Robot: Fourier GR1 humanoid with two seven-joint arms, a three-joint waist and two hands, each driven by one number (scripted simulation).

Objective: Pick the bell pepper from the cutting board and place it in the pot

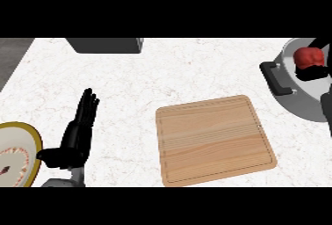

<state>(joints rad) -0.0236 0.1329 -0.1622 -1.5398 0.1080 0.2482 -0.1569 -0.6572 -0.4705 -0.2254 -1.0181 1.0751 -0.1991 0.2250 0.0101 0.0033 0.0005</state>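
The red bell pepper hangs over the inside of the grey pot at the right edge. My right hand is curled round the pepper from the right, with black fingers showing above and below it; most of the hand is cut off by the edge of the view. The wooden cutting board lies in the middle of the counter with nothing on it. My left hand rests open at the lower left, fingers straight and pointing away, well left of the board.
The pot's black handle sticks out toward the board. A yellow-rimmed plate sits at the lower left beside my left hand. A grey box stands at the back. The counter's edge runs along the upper left.
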